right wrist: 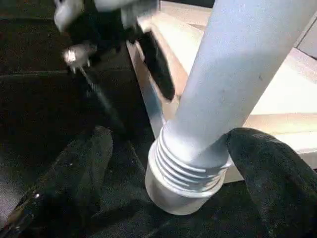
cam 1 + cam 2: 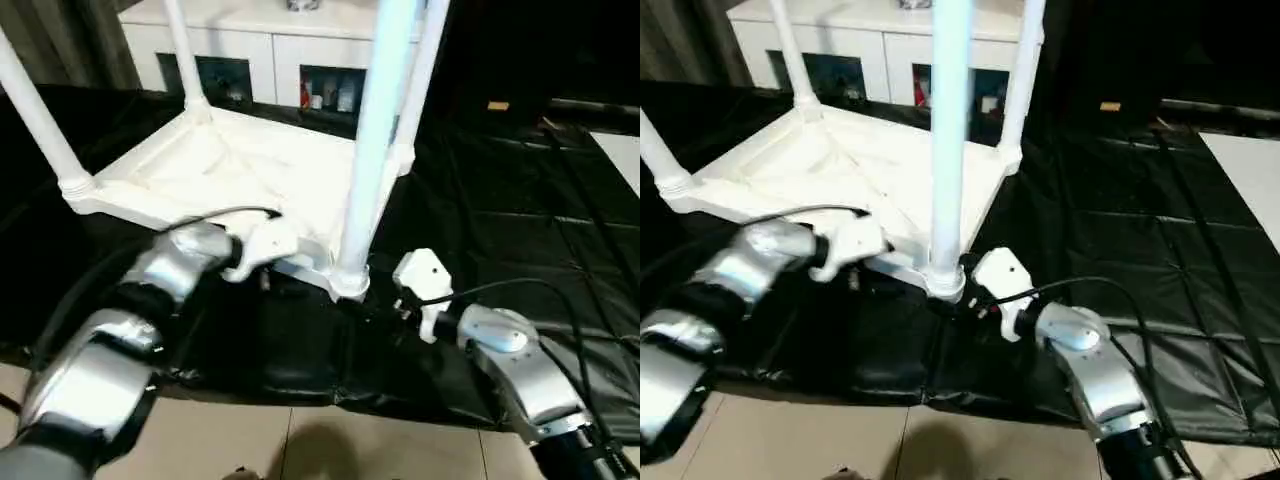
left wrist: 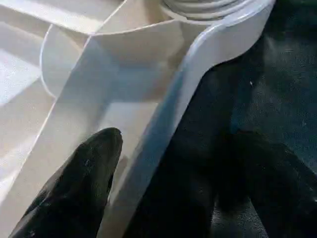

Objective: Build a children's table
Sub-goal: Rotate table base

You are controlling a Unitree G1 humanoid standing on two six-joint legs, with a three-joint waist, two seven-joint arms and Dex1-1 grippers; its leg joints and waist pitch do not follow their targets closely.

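Children's table (image 2: pixel 240 165) upside down at frame centre on black-covered table (image 2: pixel 520 230), four legs up. Left end effector (image 3: pixel 163 163) wide, straddling the tabletop's near edge, one finger (image 3: pixel 79 183) inside the rim. Right end effector (image 1: pixel 168 173) wide around near corner leg (image 1: pixel 233 84) base, not clamped.

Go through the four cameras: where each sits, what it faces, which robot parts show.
Left eye, right eye: on the head, looking down at the upturned table; silver forearms show.
Left wrist: along the left claw, straddling the table's rim.
Right wrist: along the right claw, either side of the near leg.
Shared: that leg's corner.
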